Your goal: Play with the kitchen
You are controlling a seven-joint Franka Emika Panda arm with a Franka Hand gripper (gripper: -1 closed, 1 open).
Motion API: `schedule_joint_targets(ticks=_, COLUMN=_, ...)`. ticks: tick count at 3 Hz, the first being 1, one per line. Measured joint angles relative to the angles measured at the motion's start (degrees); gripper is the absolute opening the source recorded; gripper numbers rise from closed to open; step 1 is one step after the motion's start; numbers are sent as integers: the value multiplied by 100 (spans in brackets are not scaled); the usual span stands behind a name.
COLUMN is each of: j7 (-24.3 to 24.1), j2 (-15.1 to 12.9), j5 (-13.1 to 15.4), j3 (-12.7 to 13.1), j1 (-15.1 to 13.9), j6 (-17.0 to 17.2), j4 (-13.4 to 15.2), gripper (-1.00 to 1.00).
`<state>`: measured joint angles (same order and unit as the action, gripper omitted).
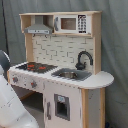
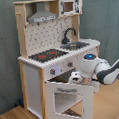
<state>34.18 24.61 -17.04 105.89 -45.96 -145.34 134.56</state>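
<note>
The kitchen is a white and light-wood toy unit, seen in both exterior views. It has a black-red hob, a black faucet, a steel sink, a grey hood and a microwave. In the second exterior view its windowed oven door hangs partly open, swung outward from its left side. My gripper sits right at the door's top edge, below the knob panel. The white arm reaches in from the second exterior view's right.
A grey curtain hangs behind the kitchen. The kitchen stands on a wooden floor. In the first exterior view part of the white arm fills the lower left corner. A rounded counter end juts out beside the sink.
</note>
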Motion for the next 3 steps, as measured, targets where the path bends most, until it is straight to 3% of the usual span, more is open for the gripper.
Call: schedule_joint_targets(ticks=3, j7=-1647, j2=6, j5=4, j3=0, j1=646, j6=-27, j4=-112, gripper=-100)
